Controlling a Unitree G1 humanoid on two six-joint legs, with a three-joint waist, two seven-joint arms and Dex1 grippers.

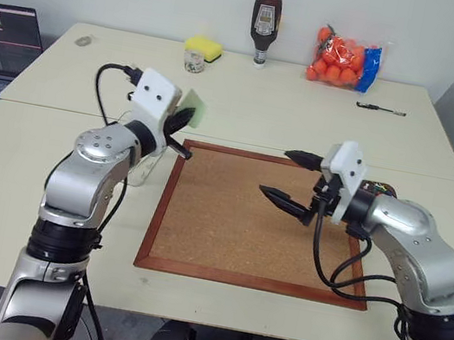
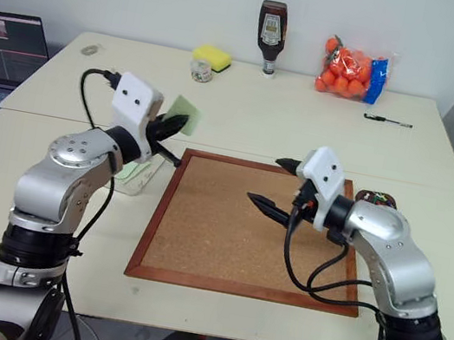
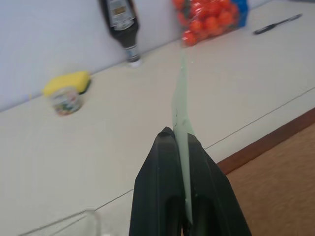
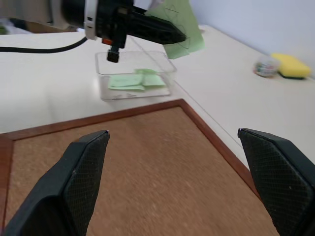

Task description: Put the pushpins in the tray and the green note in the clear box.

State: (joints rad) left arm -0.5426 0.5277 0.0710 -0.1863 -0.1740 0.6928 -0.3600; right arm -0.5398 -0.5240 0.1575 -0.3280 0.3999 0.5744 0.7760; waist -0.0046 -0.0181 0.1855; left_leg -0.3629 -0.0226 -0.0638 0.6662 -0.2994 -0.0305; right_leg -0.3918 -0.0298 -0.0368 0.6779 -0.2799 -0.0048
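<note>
Presently both arms are raised over the desk, bent at the elbow, forearms reaching forward. Nearest, the right claw hangs above the right half of the corkboard, pointing left across it and clear of its surface. Its two fingers stand wide apart with nothing between them.

Left claw: held above the desk just beyond the corkboard's far left corner, pointing forward and slightly right. Its fingers are pressed together on the green note, gripped by its lower edge. The note stands upright, its long axis rising from the fingertips, seen edge-on in the left wrist view, its face turned toward the right arm.

Clear box: on the desk just outside the corkboard's left edge, below the left claw. Pale green slips lie flat inside it.

Tray: a dark dish partly hidden behind the right forearm, near the corkboard's far right corner. Its contents cannot be made out.

Far edge of desk: a small jar beside a yellow sponge, a dark bottle, a bag of orange fruit and a pen.
</note>
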